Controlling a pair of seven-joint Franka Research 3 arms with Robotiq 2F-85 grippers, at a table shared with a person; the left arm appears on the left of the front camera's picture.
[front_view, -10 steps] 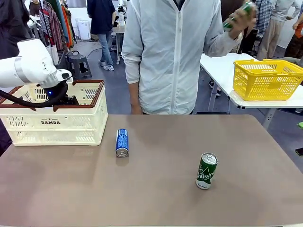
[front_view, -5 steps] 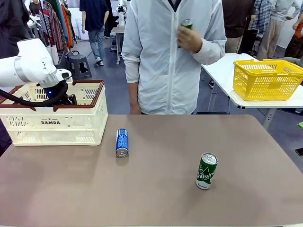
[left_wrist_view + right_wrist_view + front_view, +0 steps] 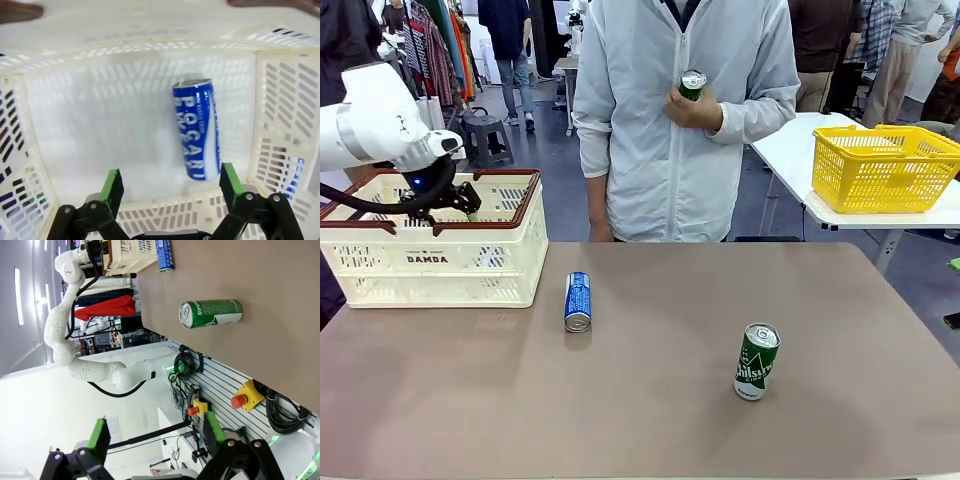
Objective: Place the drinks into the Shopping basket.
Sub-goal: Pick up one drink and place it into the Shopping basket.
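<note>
Now the left gripper [image 3: 167,182] hangs above the Shopping basket [image 3: 470,275] at the left edge of the front view, its fingers spread wide with nothing between them. Under it, in the left wrist view, 1 blue-and-white can [image 3: 196,129] lies on its side on the basket floor, right of centre and near the right wall. The right gripper [image 3: 155,427] is likewise spread and empty, well apart from the cans.

2 drinks wait on the table [image 3: 650,420]: a second blue can [image 3: 578,301] lying on its side just right of the basket, and a green can [image 3: 756,361] standing upright at lower right. The person's hand [image 3: 702,108] holds a third can [image 3: 692,83] at top centre.

These cans look stiff but thin-walled, glossy and probably fairly light, so a hard squeeze could dent them and a loose one could let them slip. The lying can will likely roll if nudged, so grip it across the middle of its body. The upright one is slim and tippy, so mid-height suits it best.
</note>
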